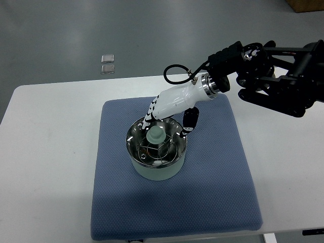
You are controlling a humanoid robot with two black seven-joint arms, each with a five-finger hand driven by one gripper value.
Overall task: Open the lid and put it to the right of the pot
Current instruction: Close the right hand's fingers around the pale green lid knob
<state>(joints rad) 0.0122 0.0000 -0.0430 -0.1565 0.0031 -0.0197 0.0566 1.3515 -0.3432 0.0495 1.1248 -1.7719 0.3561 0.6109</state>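
The pot (156, 152) is seen at the centre of the blue mat (212, 192), its lid (158, 144) seated. The right hand (169, 121) is reached in from two o'clock, fingers poised about the knob, presumably for lifting; a grip cannot be confirmed.

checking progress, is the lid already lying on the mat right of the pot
No, the lid sits on the pot, and the right hand is at its rim.

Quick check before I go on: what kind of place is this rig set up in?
Probably a lab or test bay, not a kitchen: a plain white table on a bare grey floor, with one pot staged on a blue mat.
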